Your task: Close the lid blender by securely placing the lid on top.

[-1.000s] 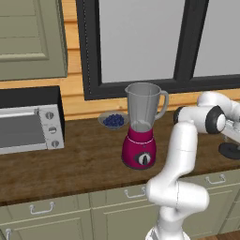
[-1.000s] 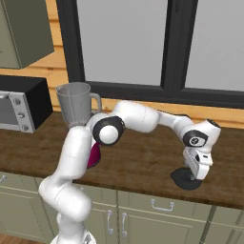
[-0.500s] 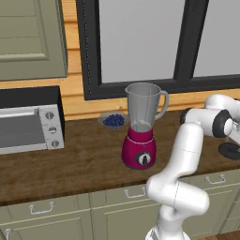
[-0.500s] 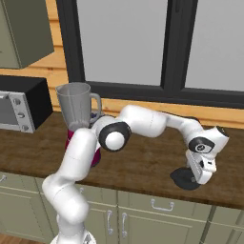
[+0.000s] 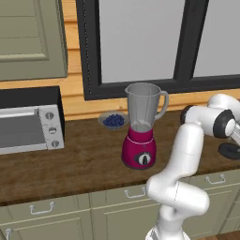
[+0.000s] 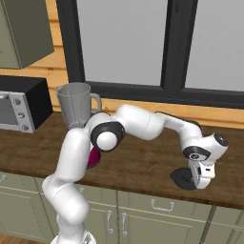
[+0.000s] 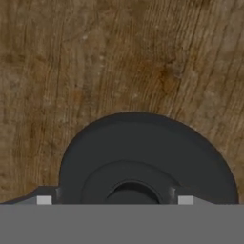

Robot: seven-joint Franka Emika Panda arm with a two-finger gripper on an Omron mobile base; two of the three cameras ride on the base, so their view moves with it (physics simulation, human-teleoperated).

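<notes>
Hand view: the lid [image 7: 143, 157] lies flat on the wooden counter [image 7: 95, 62], directly under the hand, with a raised round hub at its centre. The two fingertips [image 7: 44, 200] stand spread, one to each side of that hub and apart from it; nothing is pinched.

Right base view: the gripper [image 6: 200, 178] points down over the lid [image 6: 182, 178], which sits near the counter's front edge toward its right end. The blender [image 6: 78, 119] stands well apart to the left, jar open at the top (its base partly hidden behind the arm).

Left base view: the blender [image 5: 142, 125] is mid-counter, just in front of a bowl of blueberries [image 5: 113, 120]; the lid [image 5: 230, 150] shows at the right edge.

Assessment: the lid appears to be a light, rigid cap, not fragile. The flat rim offers little to grip from above; the raised hub is the likely hold. Smooth surface may slip, so a centred, square pinch is advisable.
</notes>
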